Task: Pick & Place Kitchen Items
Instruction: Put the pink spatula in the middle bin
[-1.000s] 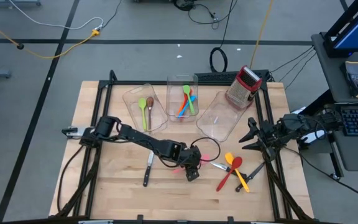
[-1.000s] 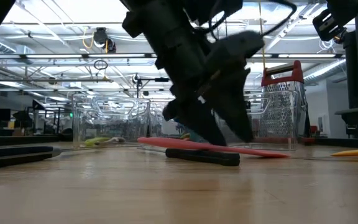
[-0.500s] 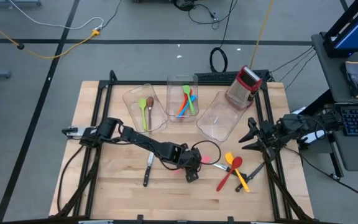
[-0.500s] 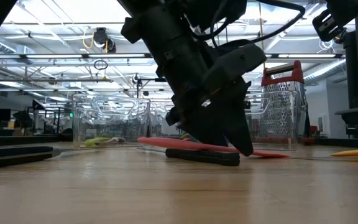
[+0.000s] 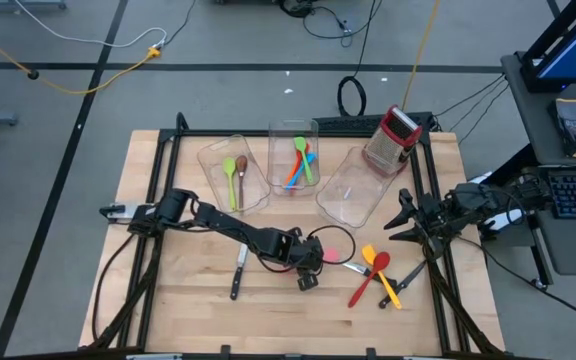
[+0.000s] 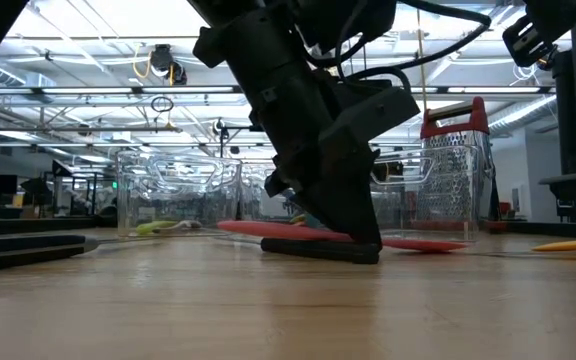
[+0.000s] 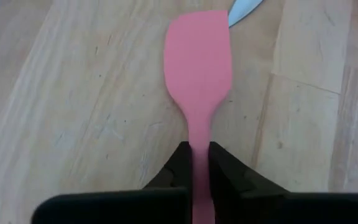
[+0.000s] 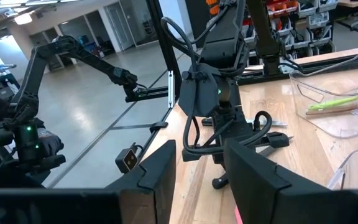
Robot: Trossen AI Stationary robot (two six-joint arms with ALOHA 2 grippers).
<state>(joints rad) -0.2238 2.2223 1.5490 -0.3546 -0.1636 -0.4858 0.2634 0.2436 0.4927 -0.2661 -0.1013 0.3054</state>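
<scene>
Left gripper has its fingers pressed tight on the pink spatula, low on the table.
Your left gripper pinches the spatula's handle; the blade lies flat on the wood ahead of it, a knife tip just beyond. From above you see a black-handled knife beside the left arm, and red and yellow utensils lying near the right edge. Farther back, your three clear bins hold a green spoon, a brown spoon and several coloured utensils; the grater stands at the back right end of the right bin. Your right gripper waits at the table's right edge, fingers partly apart and holding nothing.
</scene>
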